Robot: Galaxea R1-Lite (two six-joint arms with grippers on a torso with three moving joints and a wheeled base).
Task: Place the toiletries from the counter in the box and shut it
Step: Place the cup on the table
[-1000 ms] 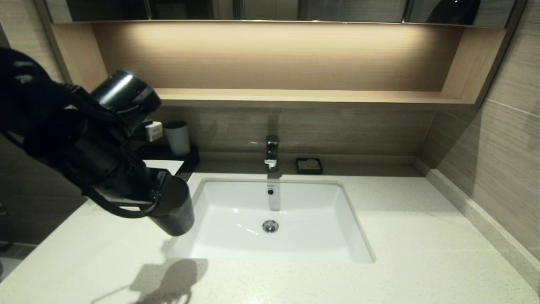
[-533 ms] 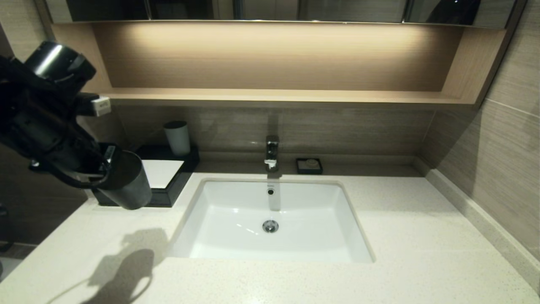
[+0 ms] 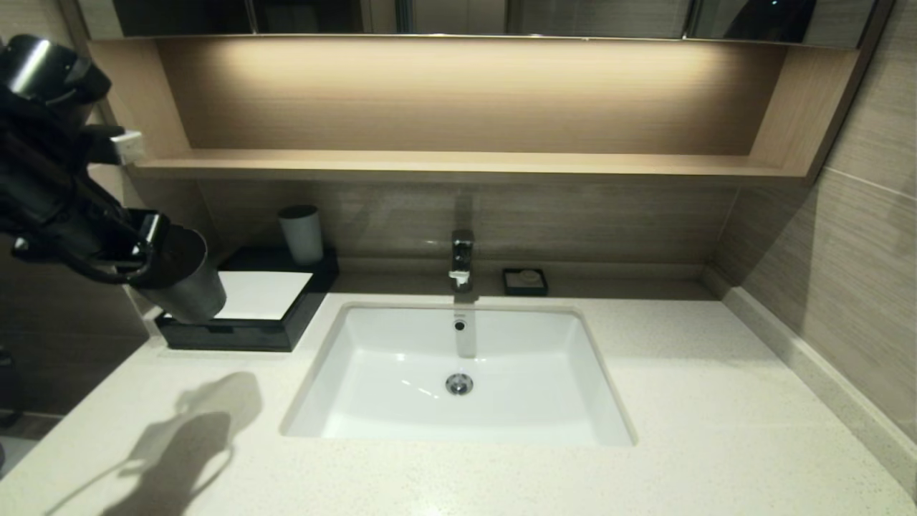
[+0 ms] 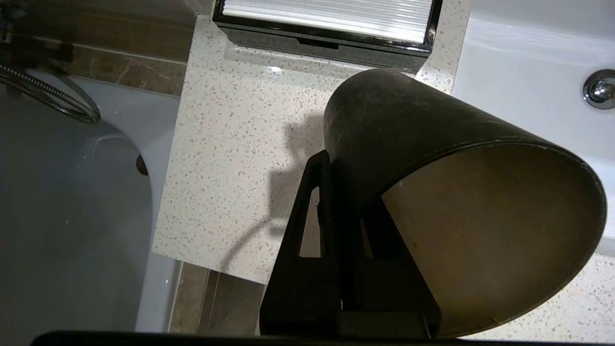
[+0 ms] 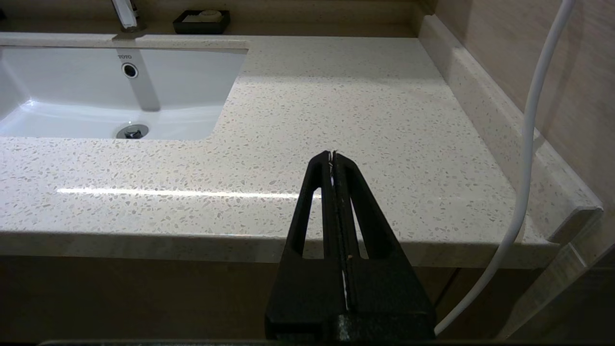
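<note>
1. Soap is in view in a dish by the tap; the box [image 3: 247, 315], drawer shut, sits at the surface's [image 3: 716, 401] back left.
2. Left tool [image 4: 336, 192], pinching a dark cup [image 3: 179, 276] by its wall, has swung leftward, uncovering the box.
3. Right tool [image 5: 332, 166] is parked, closed and empty.

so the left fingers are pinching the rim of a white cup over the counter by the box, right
Not quite: the cup is black, not white, as the left wrist view shows. The left gripper does pinch its rim, over the counter near the box.
</note>
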